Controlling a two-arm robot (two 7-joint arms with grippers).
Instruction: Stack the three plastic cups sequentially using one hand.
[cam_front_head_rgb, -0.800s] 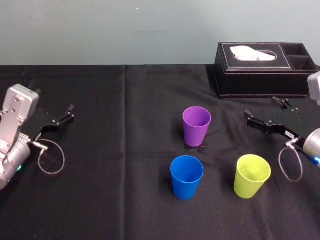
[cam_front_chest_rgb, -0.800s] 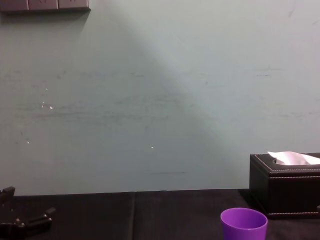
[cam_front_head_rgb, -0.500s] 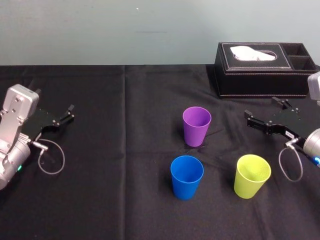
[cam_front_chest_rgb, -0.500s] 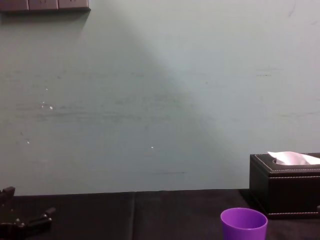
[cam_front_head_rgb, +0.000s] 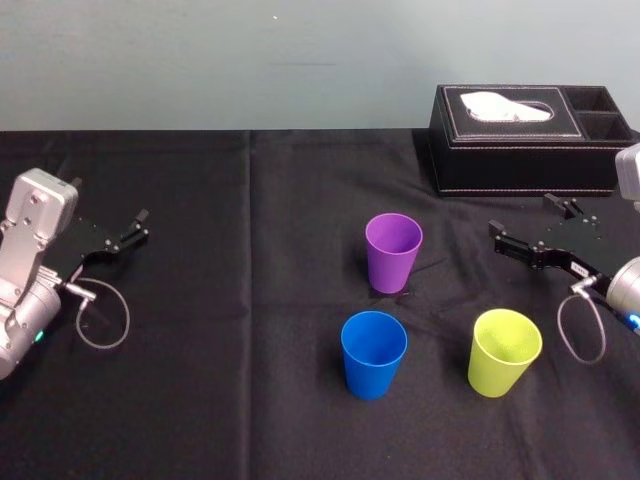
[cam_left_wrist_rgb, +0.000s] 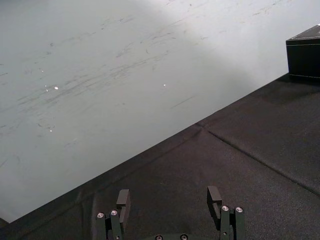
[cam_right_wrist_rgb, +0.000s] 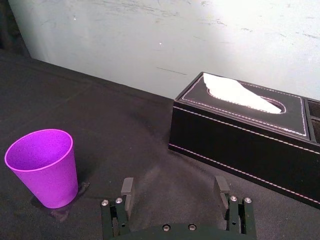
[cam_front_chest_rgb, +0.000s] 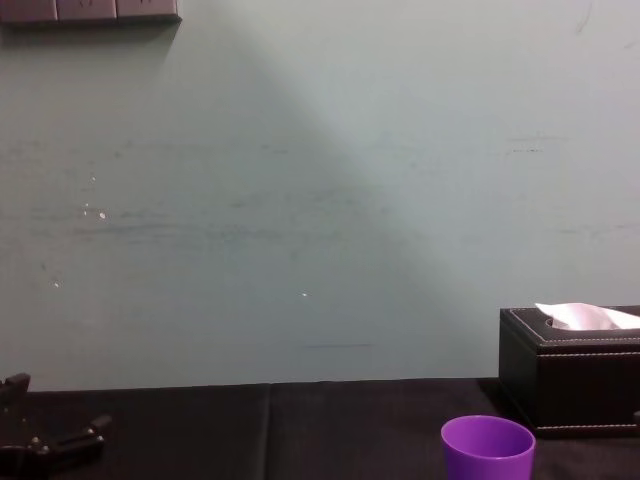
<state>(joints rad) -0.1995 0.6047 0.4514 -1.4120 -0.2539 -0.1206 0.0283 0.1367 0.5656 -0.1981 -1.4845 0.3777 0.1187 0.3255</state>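
Chest view: purple tapered plastic cup (cam_front_chest_rgb: 488, 452) cut off at bottom edge; black stitched tissue box (cam_front_chest_rgb: 570, 385) cropped at right edge.

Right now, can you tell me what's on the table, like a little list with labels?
Stacked so far: nothing, all three stand upright and apart
Purple cup: farthest back, near the middle
Blue cup: in front of the purple one
Yellow-green cup: right of the blue one
Tissue box: black, back right
Right tool: open, empty, right of the cups
Left tool: open, empty, far left
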